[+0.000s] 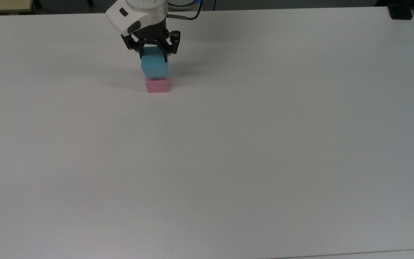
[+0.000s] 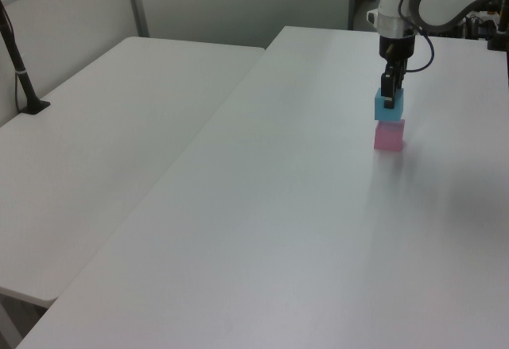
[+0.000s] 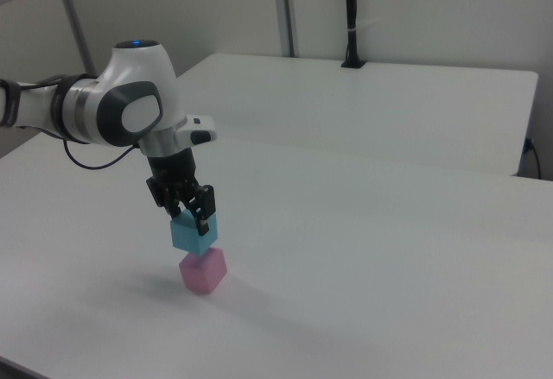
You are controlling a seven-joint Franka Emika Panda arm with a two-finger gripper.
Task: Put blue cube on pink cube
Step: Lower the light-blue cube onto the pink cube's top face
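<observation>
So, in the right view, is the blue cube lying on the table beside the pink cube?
No, the blue cube sits directly above the pink cube, held by the gripper.

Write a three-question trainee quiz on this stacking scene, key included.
1. True or false: the tool is shut on the blue cube.
2. What lies directly beneath the blue cube? A) bare table B) the pink cube C) a tray
3. In the top view, is the stack nearer the picture's upper or lower edge?

Key: 1 true; 2 B; 3 upper.
</observation>
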